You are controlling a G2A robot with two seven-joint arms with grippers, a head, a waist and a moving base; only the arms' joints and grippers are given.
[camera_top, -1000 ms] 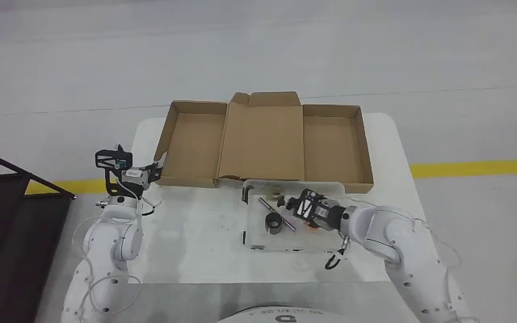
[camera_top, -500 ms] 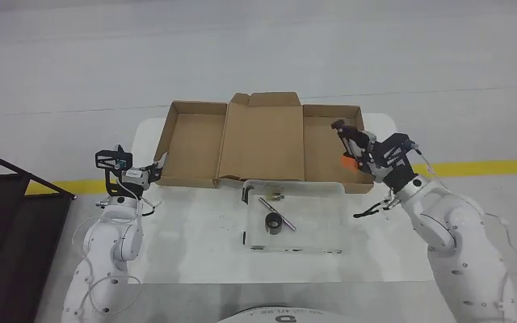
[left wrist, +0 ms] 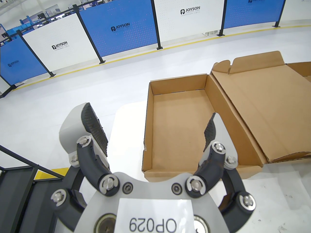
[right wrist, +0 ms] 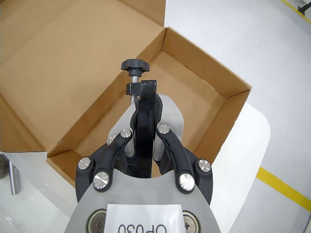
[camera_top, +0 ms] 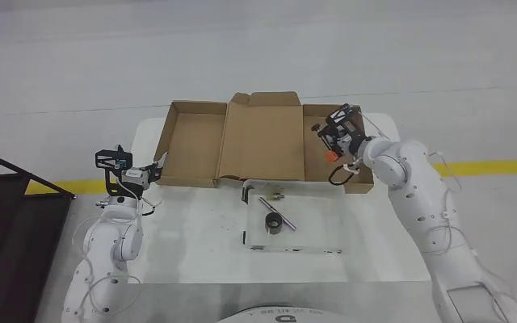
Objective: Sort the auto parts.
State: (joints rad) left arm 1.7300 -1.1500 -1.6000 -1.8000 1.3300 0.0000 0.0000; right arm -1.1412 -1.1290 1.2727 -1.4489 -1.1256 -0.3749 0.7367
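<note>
Held thinly by the right gripper [right wrist: 147, 112] over the box [camera_top: 262, 137], the clamp [right wrist: 145, 90] may twist and fall outside; left gripper [left wrist: 151, 117] gapes wide.

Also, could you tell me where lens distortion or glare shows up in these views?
Left wrist view: the fence panels bow in a wide-lens curve. Right wrist view: the black clamp in the jaws is evenly lit, while the tray glints faintly. Top view: the table's edges look straight.

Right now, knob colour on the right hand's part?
Knob is black; best in right wrist view.
</note>
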